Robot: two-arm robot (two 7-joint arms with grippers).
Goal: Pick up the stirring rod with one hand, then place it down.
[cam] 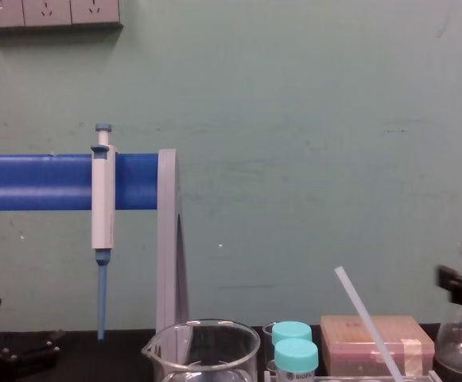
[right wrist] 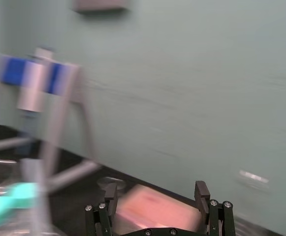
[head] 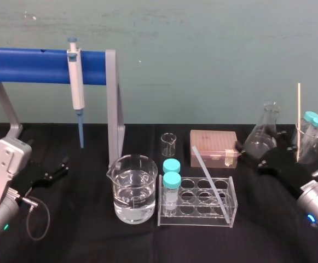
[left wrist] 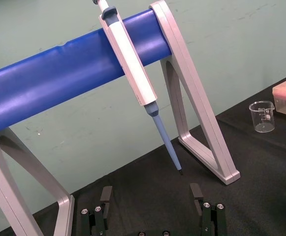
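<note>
We see the rod [head: 209, 181] propped in the rack [head: 191, 222], its top slanting back and left. Our right gripper [head: 257, 160] is nearer, jaws apart, just to the rod's right. The left gripper [head: 53, 171], jaws likewise apart, sits well off.

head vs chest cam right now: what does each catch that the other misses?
Head, not chest: the small empty beaker, the rack wells, and where the pincers sit: left pincer left of the large beaker, right pincer by the flask.
Chest, not head: wall sockets.
Both: stirring rod leaning in the rack, pipette on the blue stand, teal-capped vials, pink box.
</note>
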